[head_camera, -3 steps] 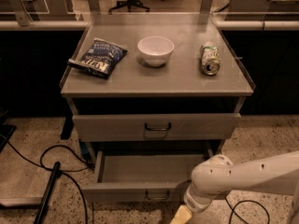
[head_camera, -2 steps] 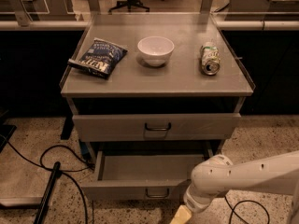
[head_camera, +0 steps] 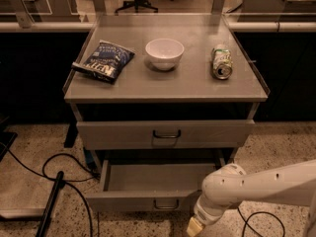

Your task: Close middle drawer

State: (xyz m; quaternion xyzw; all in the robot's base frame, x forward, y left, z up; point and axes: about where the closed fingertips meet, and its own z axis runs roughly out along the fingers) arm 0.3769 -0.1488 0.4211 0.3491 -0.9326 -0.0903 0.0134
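Observation:
The middle drawer (head_camera: 148, 200) is pulled out and stands open, empty inside, with its small dark loop handle (head_camera: 166, 204) on the shallow front panel. The taller drawer above it (head_camera: 166, 134) is shut. The lowest drawer is out of view. My white arm (head_camera: 256, 184) comes in from the right, and the gripper (head_camera: 193, 227) hangs low at the bottom edge of the view, just below the right half of the open drawer's front panel, close to its right corner.
On the cabinet top (head_camera: 197, 83) lie a dark blue chip bag (head_camera: 104, 60), a white bowl (head_camera: 164, 53) and a can on its side (head_camera: 222, 61). Black cables (head_camera: 64, 177) run over the speckled floor at the left, and another cable (head_camera: 261, 221) at the right.

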